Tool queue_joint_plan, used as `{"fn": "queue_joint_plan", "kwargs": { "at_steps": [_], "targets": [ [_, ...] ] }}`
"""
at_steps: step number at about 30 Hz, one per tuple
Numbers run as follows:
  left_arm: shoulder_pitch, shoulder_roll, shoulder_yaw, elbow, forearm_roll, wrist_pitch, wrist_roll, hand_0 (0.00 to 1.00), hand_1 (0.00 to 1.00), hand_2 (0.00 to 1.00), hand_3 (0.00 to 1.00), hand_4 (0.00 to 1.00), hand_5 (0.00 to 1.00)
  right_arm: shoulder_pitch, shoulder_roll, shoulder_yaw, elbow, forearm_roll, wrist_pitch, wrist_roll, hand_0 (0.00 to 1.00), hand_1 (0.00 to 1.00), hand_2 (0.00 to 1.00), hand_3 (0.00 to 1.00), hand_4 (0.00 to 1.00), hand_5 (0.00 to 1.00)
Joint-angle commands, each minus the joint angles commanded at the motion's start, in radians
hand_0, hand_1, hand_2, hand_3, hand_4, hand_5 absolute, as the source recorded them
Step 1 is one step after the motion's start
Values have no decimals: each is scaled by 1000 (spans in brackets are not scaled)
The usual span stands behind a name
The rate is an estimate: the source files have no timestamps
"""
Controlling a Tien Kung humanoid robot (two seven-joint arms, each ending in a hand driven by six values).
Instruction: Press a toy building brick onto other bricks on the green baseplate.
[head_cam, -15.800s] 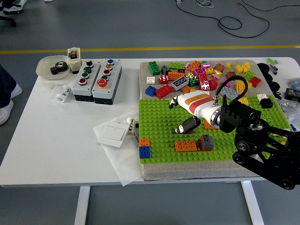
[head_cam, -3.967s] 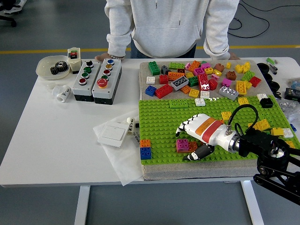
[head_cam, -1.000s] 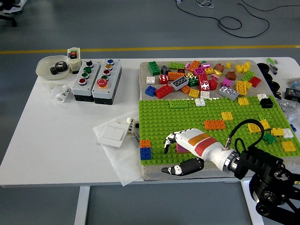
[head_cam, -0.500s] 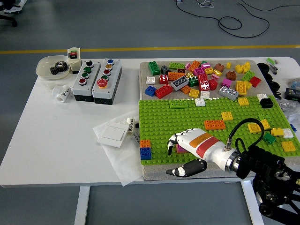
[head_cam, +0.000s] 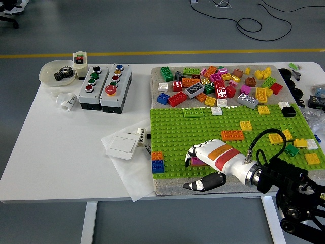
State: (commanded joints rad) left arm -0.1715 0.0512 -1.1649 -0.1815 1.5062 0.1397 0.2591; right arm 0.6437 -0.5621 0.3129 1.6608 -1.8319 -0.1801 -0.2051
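Change: right hand [head_cam: 203, 165] shifted slightly right since half a second ago.
Hand state: fingers spread, gripping nothing.
Brick [head_cam: 195, 161]: magenta, on baseplate [head_cam: 172, 127], under the fingers; contact unclear.

You find no print you can read: the button boxes [head_cam: 104, 86], the small card box [head_cam: 80, 58] and the bricks [head_cam: 218, 84] show nothing legible.

Right hand [head_cam: 205, 163] — fingers spread, palm down
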Motion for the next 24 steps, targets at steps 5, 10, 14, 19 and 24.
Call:
{"fn": "queue_joint_plan", "kwargs": {
  "at_steps": [5, 10, 14, 19, 24],
  "targets": [
    [1, 0, 0, -1, 2, -1, 1, 784, 778, 787, 580, 612, 623, -1, 2, 1, -12, -5, -2, 2, 667, 661, 713, 568, 919, 598],
    [1, 0, -2, -1, 4, -2, 2, 786, 781, 788, 579, 612, 623, -3, 5, -3, -21, -5, -1, 3, 669, 661, 713, 569, 920, 599],
    [1, 1, -1, -1, 2, -2, 1, 786, 781, 788, 579, 612, 623, -4, 4, -4, -18, -6, 1, 2, 669, 661, 713, 569, 920, 599],
    [0, 1, -2, -1, 3, -2, 1, 785, 780, 788, 580, 612, 623, -2, 5, -5, -14, -7, 0, 2, 669, 662, 713, 568, 920, 600],
    [-2, 2, 1, -1, 0, -1, 1, 786, 781, 788, 580, 612, 623, -1, 8, -8, -19, -5, 0, 3, 669, 662, 713, 569, 920, 600]
  ]
}}
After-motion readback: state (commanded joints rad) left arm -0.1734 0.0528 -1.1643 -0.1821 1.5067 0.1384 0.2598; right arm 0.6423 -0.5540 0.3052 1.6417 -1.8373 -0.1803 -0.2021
